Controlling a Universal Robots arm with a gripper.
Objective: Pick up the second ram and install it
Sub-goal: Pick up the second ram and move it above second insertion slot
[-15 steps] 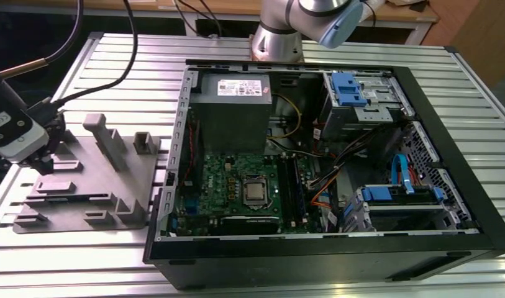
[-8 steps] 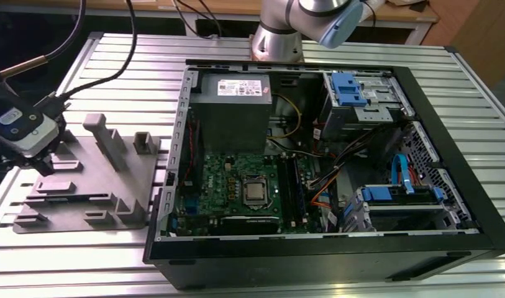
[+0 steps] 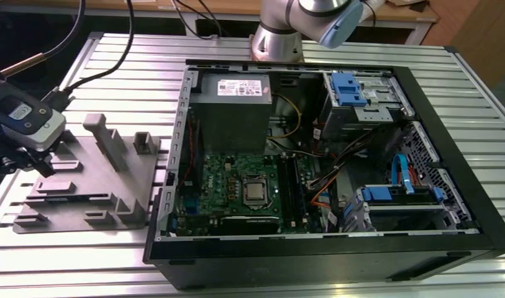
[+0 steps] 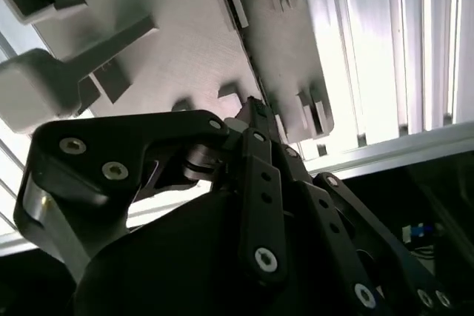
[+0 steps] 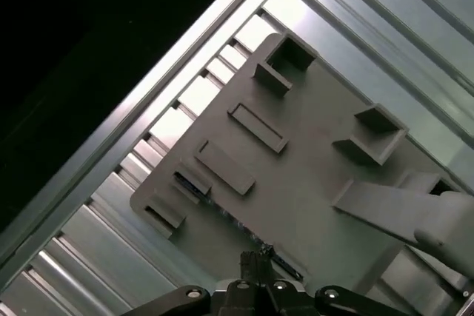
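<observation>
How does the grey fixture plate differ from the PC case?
The fixture plate is grey, flat and low with raised blocks; the case is black, a deep open box holding a green motherboard. The gripper is at the plate, not the case. Both lie on the slatted table.

We see the claw [image 3: 43, 167] partly cut off at the exterior view's left edge. In the second wrist view its dark body hides part of the grey plate [image 4: 185, 42].
</observation>
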